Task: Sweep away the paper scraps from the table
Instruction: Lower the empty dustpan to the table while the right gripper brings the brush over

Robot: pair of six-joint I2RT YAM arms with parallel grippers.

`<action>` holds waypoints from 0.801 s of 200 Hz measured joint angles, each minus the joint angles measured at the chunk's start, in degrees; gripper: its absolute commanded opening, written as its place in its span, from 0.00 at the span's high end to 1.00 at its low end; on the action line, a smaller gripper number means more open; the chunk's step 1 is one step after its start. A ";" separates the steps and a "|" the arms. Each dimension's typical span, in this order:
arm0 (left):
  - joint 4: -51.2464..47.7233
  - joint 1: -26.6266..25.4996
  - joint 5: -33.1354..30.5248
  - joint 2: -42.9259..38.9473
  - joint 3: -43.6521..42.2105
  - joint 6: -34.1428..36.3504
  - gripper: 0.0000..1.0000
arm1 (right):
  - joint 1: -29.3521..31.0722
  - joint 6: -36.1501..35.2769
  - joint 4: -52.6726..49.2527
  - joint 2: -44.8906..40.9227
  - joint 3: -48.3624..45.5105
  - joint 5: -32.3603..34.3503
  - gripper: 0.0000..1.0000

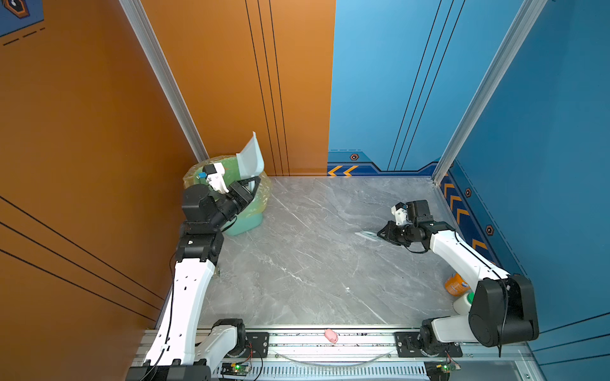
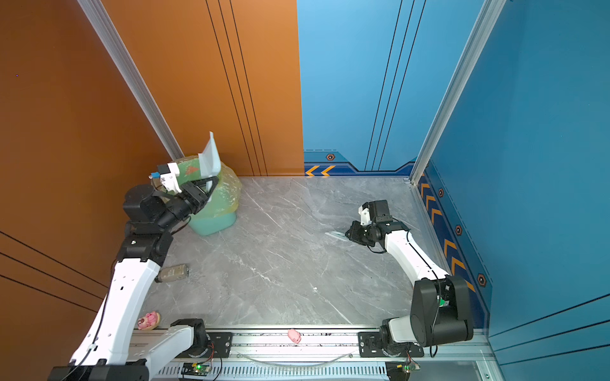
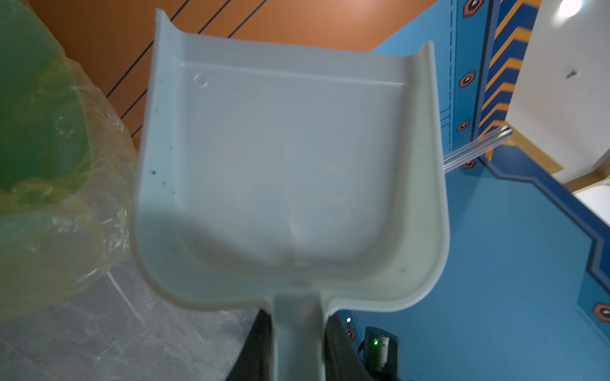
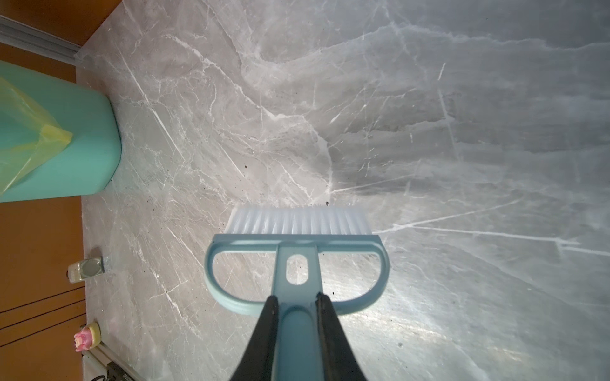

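A: What did the left gripper [image 3: 298,349] have hold of?

B: Its jaws were clamped tight on the handle of a pale dustpan [image 1: 251,158]. The pan was tipped up, mouth pointing high, at the rim of the bin [image 1: 246,221] in the far left corner. Whether it hung right over the bin's mouth I could not tell. In the left wrist view the pan's inner face showed only a few dark specks.

A: And the right gripper [image 4: 295,305]?

B: Its jaws were closed too, on the stem of a blue brush [image 4: 297,247]. It was on the right side of the table [image 1: 313,264], well apart from the bin. The white bristles [image 4: 297,221] pointed at the marble, low over it. Whether they touched it I could not tell.

A: Where were the paper scraps?

B: In a top view an orange-red patch [image 2: 191,170] showed through the yellowish bag [image 1: 262,196] lining the teal bin. It may have been a scrap, but I could not tell. The table, grey marble with white veins, lay between an orange wall on the left and a blue wall on the right.

A: What else was there?

B: A pink pig [image 1: 331,335] sat on the front rail [image 1: 363,338], between the two arm bases. An orange can [image 1: 457,283] was near the right edge, partly behind the right arm. A small jar [image 2: 173,273] lay just beside the left arm. A pink toy [image 2: 148,320] sat near the front left corner.
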 measured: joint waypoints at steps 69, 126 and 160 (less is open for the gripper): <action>-8.39 -13.11 -14.99 -2.14 -6.80 9.64 1.00 | 4.61 -1.75 -0.02 -4.42 0.28 0.33 1.00; -13.25 -24.87 -26.36 -2.12 -11.41 12.26 1.00 | 9.73 -3.28 2.19 -10.80 0.68 2.99 1.00; -13.73 -30.16 -31.89 -1.42 -14.45 12.39 1.00 | 11.34 -3.93 3.87 -13.49 0.55 4.63 1.00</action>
